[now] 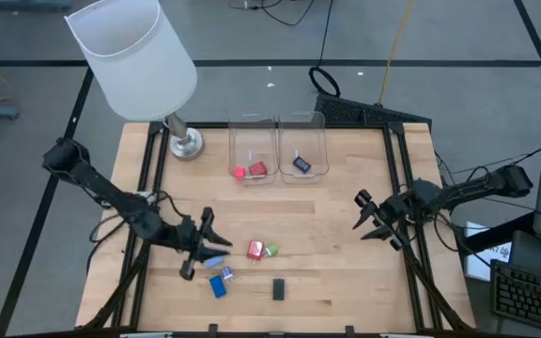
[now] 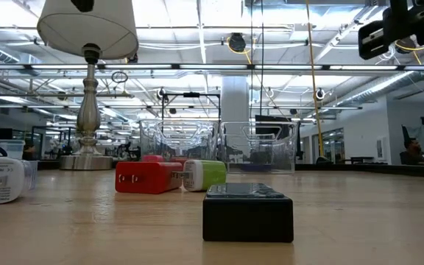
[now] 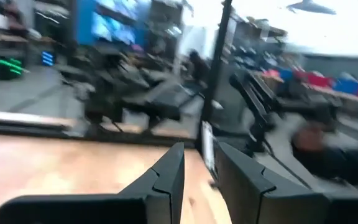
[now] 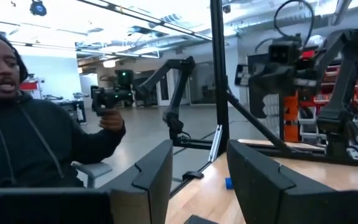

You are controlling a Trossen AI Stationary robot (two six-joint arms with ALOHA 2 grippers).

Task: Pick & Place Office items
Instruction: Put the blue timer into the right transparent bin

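I am hovering my left fingers point(image 1: 207, 246) over the front left of the table point(image 1: 346, 272), nearly pressed together with a thin gap showing and nothing between them. A light blue piece point(image 1: 216, 262) is lying just beside their tips, and two dark blue pieces point(image 1: 219, 282) are lying a little nearer the front edge. A red piece point(image 1: 255, 250) and a green piece point(image 1: 271, 251) are touching side by side near the middle, with a black piece point(image 1: 278, 289) in front of them. My right fingers point(image 1: 368, 218) are hanging part spread and empty near the right edge. The left bin point(image 1: 253, 150) is holding red pieces point(image 1: 252, 170); the right bin point(image 1: 302, 150) is holding a dark blue one point(image 1: 301, 163). A lamp point(image 1: 137, 58) is standing at the back left.
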